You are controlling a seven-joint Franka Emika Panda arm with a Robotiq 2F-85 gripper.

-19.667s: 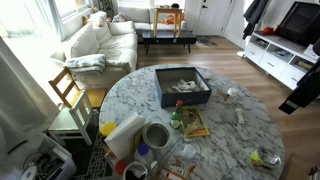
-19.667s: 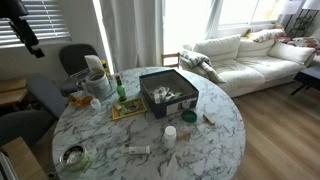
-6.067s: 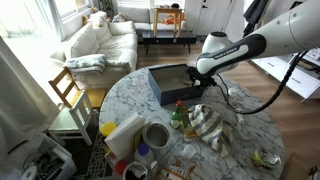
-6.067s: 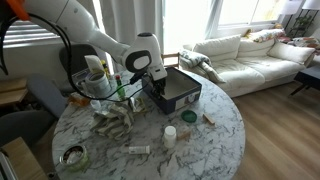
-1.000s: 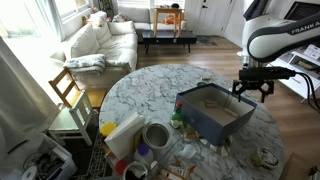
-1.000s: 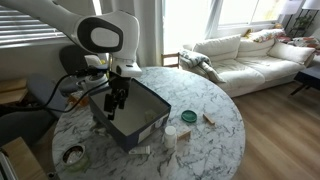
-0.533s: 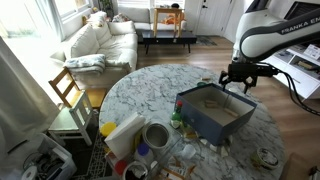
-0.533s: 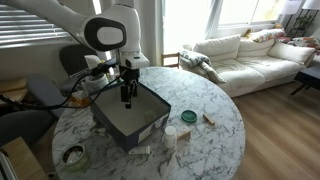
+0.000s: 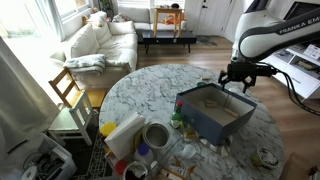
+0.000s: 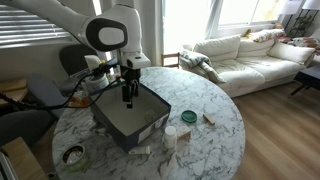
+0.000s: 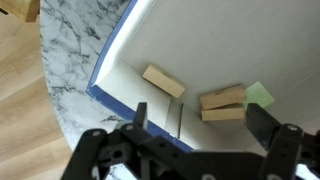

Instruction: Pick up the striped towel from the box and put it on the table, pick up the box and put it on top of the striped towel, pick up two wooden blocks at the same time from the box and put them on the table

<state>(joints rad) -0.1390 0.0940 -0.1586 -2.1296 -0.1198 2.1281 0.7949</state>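
White, rounded arm, dark lettering, perhaps "FRANKA"; black angular gripper at its end.

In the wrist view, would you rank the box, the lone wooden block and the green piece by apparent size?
1. box
2. lone wooden block
3. green piece, though neighbouring blocks may hide part of it

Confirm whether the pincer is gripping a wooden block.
No, the pincer hangs open above the box, and the wooden blocks lie loose on its floor.
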